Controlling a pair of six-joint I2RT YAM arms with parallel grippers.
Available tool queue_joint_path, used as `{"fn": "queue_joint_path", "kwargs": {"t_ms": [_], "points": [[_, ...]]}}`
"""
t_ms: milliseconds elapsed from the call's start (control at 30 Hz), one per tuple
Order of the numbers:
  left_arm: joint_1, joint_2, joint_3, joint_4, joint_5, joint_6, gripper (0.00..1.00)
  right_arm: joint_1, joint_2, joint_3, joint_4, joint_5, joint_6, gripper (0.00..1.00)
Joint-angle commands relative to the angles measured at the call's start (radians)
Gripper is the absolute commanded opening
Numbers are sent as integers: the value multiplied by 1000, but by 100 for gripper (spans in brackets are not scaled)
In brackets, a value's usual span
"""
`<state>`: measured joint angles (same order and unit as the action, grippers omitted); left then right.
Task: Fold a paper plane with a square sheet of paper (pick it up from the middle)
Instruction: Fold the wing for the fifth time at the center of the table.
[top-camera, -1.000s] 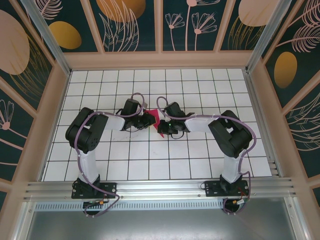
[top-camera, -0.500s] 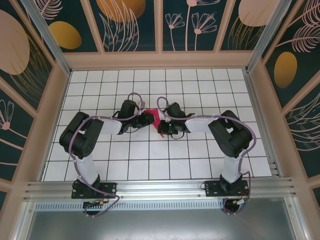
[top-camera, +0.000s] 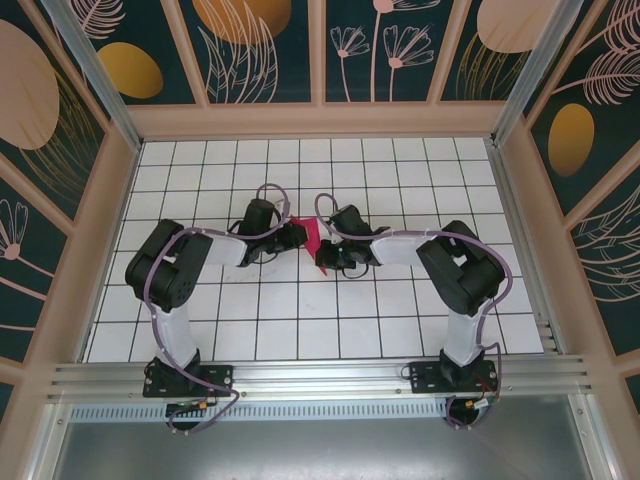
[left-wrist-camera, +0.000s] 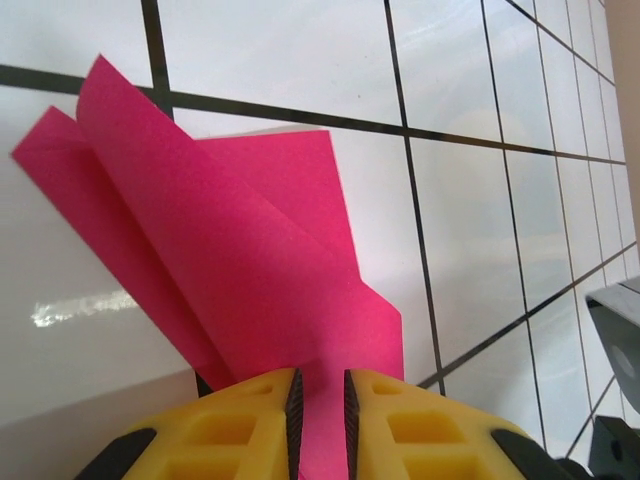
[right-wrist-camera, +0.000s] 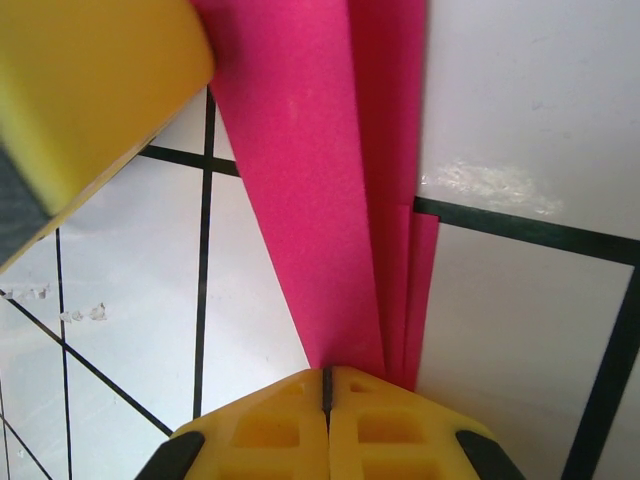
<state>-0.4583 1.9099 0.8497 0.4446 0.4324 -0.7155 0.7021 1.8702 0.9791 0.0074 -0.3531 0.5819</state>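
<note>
Several paper (right-wrist-camera: 320, 200) layers in right claw (right-wrist-camera: 327, 385).

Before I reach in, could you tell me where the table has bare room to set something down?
Free: the far rows of the table along the back wall, and the near rows by the front rail. Crowded: the middle, where the right gripper pinches the pink paper and the left gripper is at it with parted fingers, left arm and right arm flanking.

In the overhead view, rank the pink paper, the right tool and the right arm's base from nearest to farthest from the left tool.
1. pink paper, right at the left tool's parted fingers, mid-table.
2. right tool, just across the paper, on its right.
3. right arm's base, at the near right edge.
</note>
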Motion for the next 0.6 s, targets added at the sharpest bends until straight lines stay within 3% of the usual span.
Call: {"fn": "queue_joint_path", "kwargs": {"t_ms": [0, 333, 567], "points": [[4, 37, 33, -23, -22, 47, 22, 3, 44, -26, -37, 2, 0, 6], [4, 75, 65, -92, -66, 63, 20, 5, 52, -26, -56, 6, -16, 6], [4, 123, 117, -244, -131, 89, 20, 8, 22, -29, -44, -13, -33, 6]]}}
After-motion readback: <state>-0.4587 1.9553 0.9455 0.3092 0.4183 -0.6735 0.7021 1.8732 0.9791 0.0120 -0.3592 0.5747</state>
